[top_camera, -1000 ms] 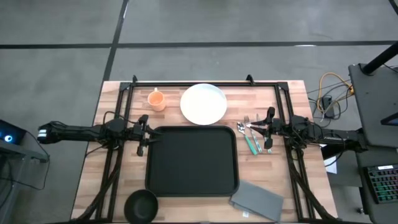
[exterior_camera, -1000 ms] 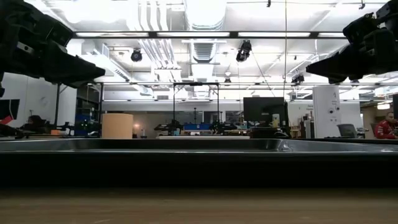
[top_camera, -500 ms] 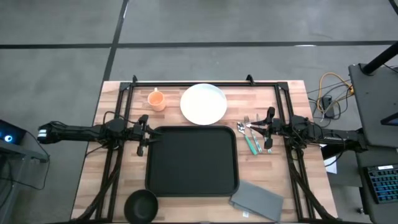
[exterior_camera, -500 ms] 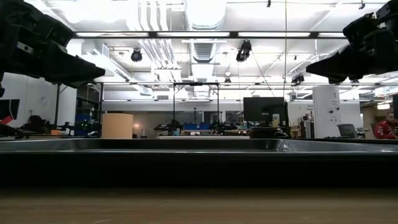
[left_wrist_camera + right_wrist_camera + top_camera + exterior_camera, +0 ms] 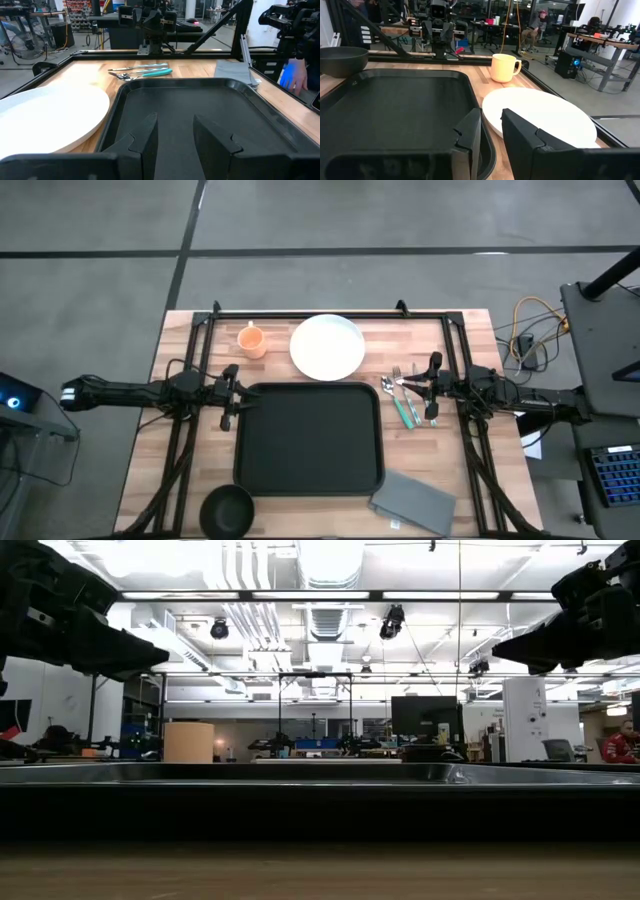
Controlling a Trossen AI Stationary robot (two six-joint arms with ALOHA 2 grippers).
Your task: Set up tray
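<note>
The black tray (image 5: 309,437) lies flat in the middle of the table, with nothing on it. A white plate (image 5: 327,346) and an orange mug (image 5: 251,340) stand beyond its far edge. Cutlery with teal handles (image 5: 403,398) lies to its right, a grey folded napkin (image 5: 414,502) at its near right corner and a black bowl (image 5: 227,510) at its near left corner. My left gripper (image 5: 229,396) hovers open at the tray's left edge. My right gripper (image 5: 432,389) hovers open over the cutlery. Both touch nothing.
A black frame rail (image 5: 308,313) runs along the table's far edge, with struts down both sides under the arms. Bare wood shows along the left (image 5: 160,470) and right (image 5: 500,470) sides. Cables and a desk stand off the table's right side.
</note>
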